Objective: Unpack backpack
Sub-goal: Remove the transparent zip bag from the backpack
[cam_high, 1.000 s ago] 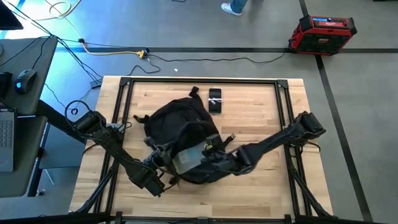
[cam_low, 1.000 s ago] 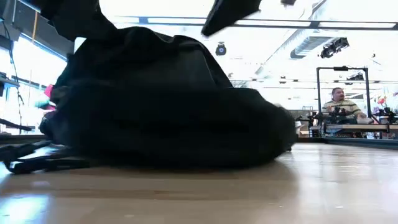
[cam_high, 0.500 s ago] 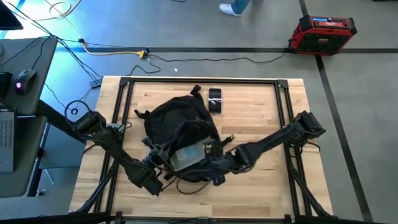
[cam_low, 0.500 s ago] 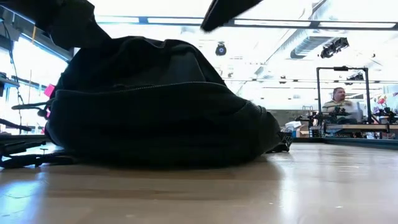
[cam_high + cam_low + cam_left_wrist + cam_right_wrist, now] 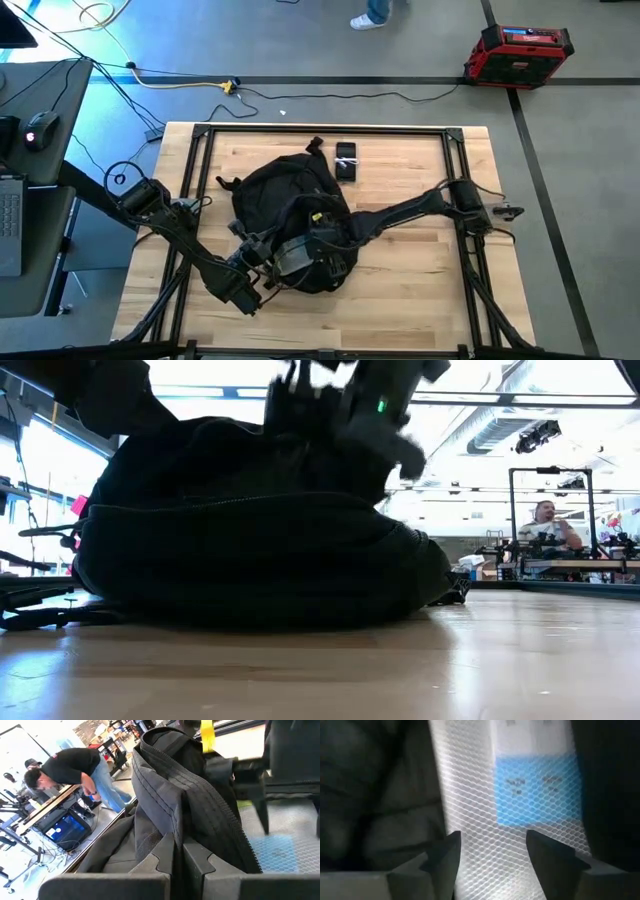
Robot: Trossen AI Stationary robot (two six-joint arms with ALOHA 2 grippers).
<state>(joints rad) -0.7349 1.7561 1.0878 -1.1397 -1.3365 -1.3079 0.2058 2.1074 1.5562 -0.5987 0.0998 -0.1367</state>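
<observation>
lying mid-table (image 5: 400, 200), the black backpack (image 5: 285, 190), mouth unzipped toward the near edge. clamped shut on the bag's opened fabric edge, the left gripper (image 5: 179, 860), pinching the zipper flap between its fingers. poised over the open mouth just beside it, the right gripper (image 5: 490, 851), fingers parted and gripping nothing. directly ahead of those spread fingers, inside the bag, a white mesh pouch (image 5: 515, 820) with a blue patch showing through. beyond the bag, away from both grippers, a small black device (image 5: 345, 160) flat on the wood. off the table, a person (image 5: 70, 770) bending over a bench.
</observation>
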